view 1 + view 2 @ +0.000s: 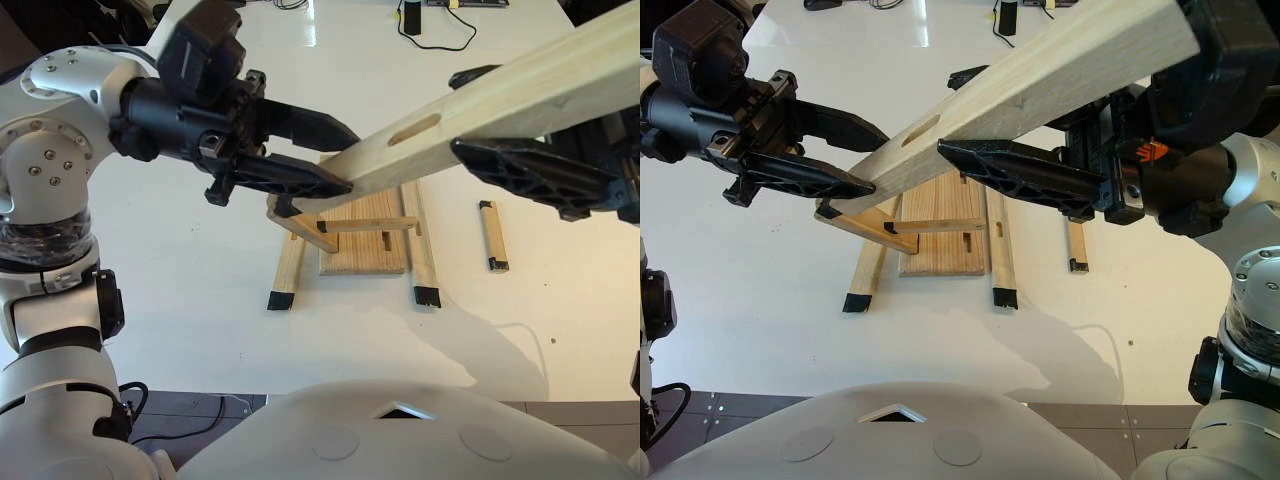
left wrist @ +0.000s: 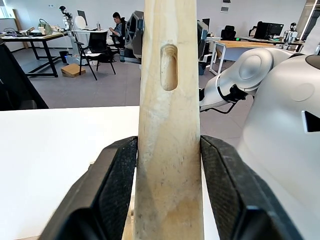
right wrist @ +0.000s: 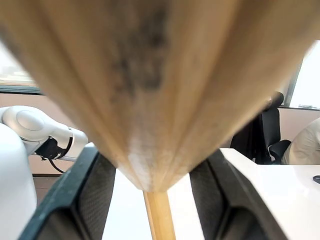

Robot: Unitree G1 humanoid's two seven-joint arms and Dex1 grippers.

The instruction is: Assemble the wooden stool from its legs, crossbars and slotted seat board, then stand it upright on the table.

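A long pale wooden leg [image 1: 500, 105] with an oval slot [image 1: 415, 130] hangs slanted above the table. My left gripper [image 1: 350, 160] is shut on its lower end, and both pads [image 2: 112, 185] press its sides. Farther up the same leg, past the slot, my right gripper [image 1: 948, 112] is shut on it, a finger [image 3: 95, 195] on each side. Below, the slotted seat board [image 1: 365, 240] lies flat on the white table [image 1: 180, 300]. Two black-capped legs [image 1: 288, 270] [image 1: 422, 250] lie along its sides and a crossbar [image 1: 368, 225] juts out above it from a standing leg.
A short loose crossbar [image 1: 491, 236] lies on the table to the right of the seat board. Black cables and a small dark device [image 1: 410, 20] sit near the table's far edge. Bare tabletop stretches to the left and front of the parts.
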